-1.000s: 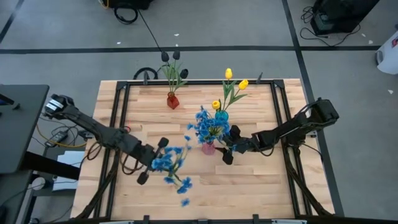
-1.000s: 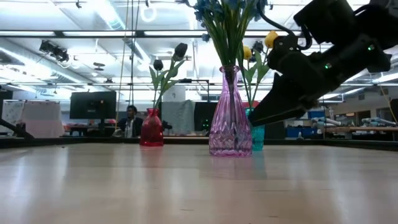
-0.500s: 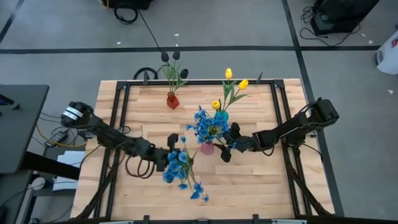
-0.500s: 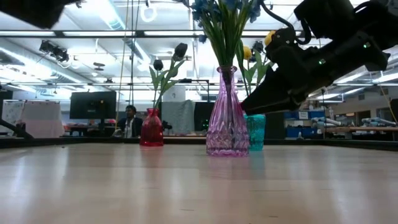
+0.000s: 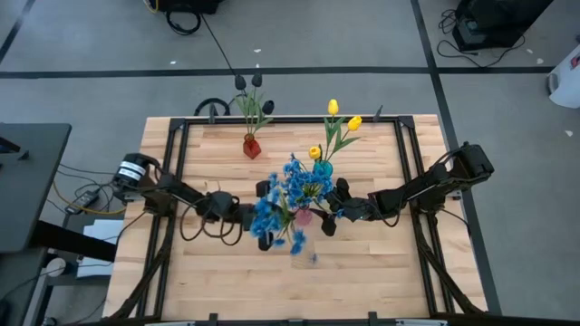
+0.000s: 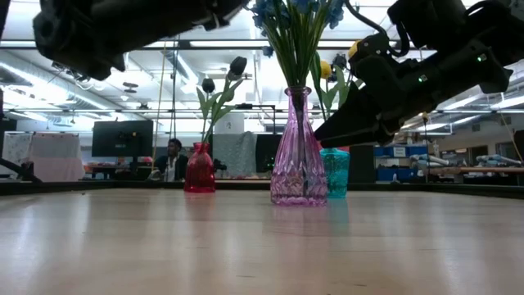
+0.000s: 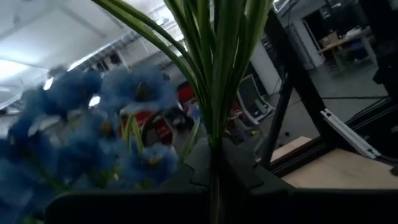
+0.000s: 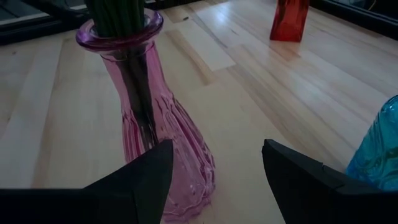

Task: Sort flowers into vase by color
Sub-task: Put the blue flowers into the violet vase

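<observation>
Tabletop [image 6: 246, 246] bare in foreground of low view. Pink vase [image 6: 299, 152] at centre, blue blossoms already in it [image 5: 304, 181], tops cut off in low view. Left gripper [image 5: 263, 217] clenched on second blue bunch [image 5: 272, 222], just beside pink vase; its fingertips hidden under blossoms. Right gripper [image 8: 214, 168] released, fingers apart beside pink vase base, not touching. Teal vase [image 5: 323, 168] with yellow tulips [image 5: 333, 109] partly hidden behind. Farther back, red vase [image 5: 251, 146] holds dark tulips [image 5: 246, 82]. Person [image 6: 172, 156] beyond, hard to make out.

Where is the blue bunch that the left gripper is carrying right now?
High view: the blue bunch hangs mid-table in the shut left gripper, just left of the pink vase.
</observation>
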Robot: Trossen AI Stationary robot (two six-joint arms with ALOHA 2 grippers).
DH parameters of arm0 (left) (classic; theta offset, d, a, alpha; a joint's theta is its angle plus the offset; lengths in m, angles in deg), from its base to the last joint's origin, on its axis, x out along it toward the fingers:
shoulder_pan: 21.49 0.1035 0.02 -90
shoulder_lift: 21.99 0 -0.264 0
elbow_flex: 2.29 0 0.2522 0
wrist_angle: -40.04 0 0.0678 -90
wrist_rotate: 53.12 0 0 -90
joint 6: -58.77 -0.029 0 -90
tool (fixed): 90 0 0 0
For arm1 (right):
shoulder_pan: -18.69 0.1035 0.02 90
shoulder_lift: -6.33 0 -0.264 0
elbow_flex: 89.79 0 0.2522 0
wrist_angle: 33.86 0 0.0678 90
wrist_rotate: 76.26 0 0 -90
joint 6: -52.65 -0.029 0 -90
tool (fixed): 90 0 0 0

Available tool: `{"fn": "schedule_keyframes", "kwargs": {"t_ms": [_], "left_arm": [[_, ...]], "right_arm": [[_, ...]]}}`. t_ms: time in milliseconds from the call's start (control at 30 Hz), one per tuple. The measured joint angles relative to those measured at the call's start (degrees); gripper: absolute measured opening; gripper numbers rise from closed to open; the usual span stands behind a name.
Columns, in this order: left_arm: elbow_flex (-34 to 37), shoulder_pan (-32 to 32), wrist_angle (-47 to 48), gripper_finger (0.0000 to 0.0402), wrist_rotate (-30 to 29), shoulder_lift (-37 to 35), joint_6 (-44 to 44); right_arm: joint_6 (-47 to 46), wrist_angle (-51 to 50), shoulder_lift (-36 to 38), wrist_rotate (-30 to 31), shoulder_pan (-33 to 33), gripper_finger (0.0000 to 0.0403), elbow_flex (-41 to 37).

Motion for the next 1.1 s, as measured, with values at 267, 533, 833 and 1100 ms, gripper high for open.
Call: {"fn": "schedule_keyframes", "kwargs": {"t_ms": [267,533,833,1100], "left_arm": [[-0.86,2.31,0.16,0.0018,-0.03,0.96,4.72],[-0.86,2.47,1.62,0.0017,-0.04,0.96,5.49],[-0.86,2.47,2.05,0.0017,-0.56,0.96,7.28],[-0.86,2.45,2.92,0.0017,-1.05,0.94,8.96]], "right_arm": [[0.98,1.99,0.0,-0.02,0.0,0.0256,-0.01],[6.26,2.79,0.0,-1.69,0.39,0.0256,0.0],[9.2,3.69,0.0,-7.59,-0.33,0.0297,0.0],[8.89,9.41,-2.58,-8.05,-1.22,0.0384,0.0]]}}
